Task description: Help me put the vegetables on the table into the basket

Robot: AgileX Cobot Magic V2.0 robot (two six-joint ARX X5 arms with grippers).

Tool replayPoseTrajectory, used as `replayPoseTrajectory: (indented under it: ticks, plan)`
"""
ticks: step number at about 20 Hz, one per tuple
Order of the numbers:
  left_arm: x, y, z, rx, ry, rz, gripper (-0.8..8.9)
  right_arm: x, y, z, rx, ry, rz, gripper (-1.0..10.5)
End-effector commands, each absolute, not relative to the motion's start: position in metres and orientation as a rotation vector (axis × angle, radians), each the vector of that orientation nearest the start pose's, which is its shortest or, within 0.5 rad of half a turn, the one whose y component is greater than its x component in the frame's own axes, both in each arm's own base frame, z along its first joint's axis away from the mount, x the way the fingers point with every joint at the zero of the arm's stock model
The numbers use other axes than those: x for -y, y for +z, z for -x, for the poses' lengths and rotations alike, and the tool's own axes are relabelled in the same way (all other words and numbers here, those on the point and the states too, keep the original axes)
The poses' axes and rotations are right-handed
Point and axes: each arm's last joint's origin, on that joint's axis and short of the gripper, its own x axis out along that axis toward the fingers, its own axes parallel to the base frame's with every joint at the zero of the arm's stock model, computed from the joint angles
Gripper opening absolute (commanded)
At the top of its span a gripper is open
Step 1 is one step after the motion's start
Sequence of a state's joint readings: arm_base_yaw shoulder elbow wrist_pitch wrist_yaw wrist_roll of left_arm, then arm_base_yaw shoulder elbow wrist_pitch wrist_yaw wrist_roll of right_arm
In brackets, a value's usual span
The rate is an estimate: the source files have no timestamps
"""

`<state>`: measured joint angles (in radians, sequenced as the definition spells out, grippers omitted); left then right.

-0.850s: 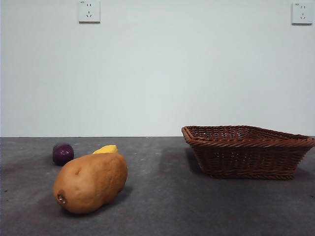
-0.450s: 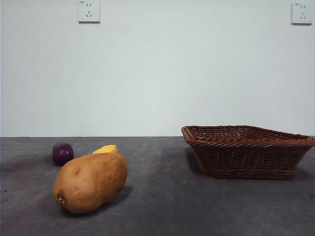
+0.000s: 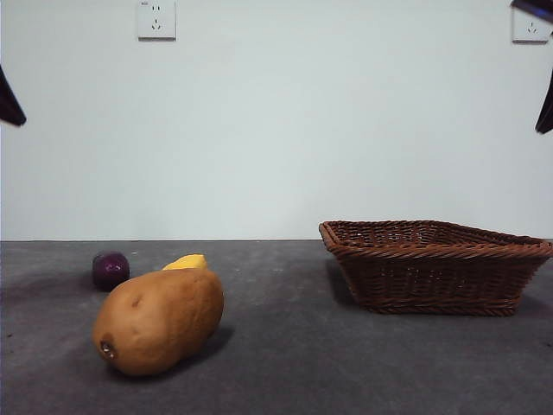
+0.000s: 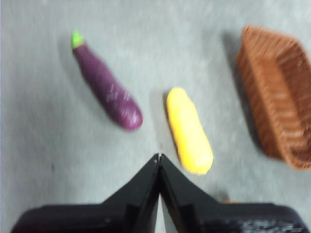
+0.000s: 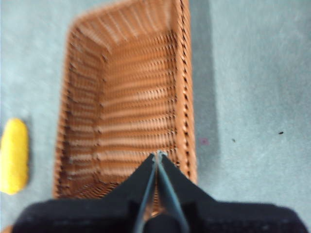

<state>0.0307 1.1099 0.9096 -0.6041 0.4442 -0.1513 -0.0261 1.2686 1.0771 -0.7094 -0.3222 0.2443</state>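
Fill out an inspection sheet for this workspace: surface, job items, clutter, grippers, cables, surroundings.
Surface: dark grey matte table, bare around the items.
Job items: large tan-brown oval potato nearest the front camera; long dark purple eggplant with green cap and elongated yellow corn-like piece lie apart behind it; shallow dark brown woven wicker basket stands separate, nothing in it.
Clutter: nothing seen.
Grippers: left gripper shut, raised well left of the corn; right gripper shut, raised over the basket.
Cables: nothing seen.
Surroundings: plain white wall with two white sockets.
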Motion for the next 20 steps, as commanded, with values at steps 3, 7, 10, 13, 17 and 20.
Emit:
replayPoseTrajectory:
  ticks: [3,7,10,13,17,20]
  plan:
    - [0.005,0.27,-0.226,-0.895,-0.335,0.321,-0.04,-0.002,0.283,-0.298,-1.077,0.202,-0.306,5.5]
    - [0.005,0.266,-0.228,-0.913,-0.333,0.325,-0.04,-0.001,0.269,-0.337,-1.159,0.209,-0.29,5.7]
    - [0.005,0.266,-0.228,-0.917,-0.332,0.325,-0.04,0.0,0.253,-0.361,-1.225,0.211,-0.289,5.7]
    - [0.006,0.265,-0.229,-0.918,-0.34,0.314,-0.04,-0.004,0.234,-0.379,-1.288,0.228,-0.284,5.7]
    - [0.01,0.264,-0.227,-0.939,-0.355,0.306,-0.04,-0.016,0.208,-0.396,-1.354,0.266,-0.263,5.6]
    - [0.014,0.263,-0.225,-0.968,-0.372,0.297,-0.04,-0.024,0.191,-0.402,-1.395,0.279,-0.253,5.6]
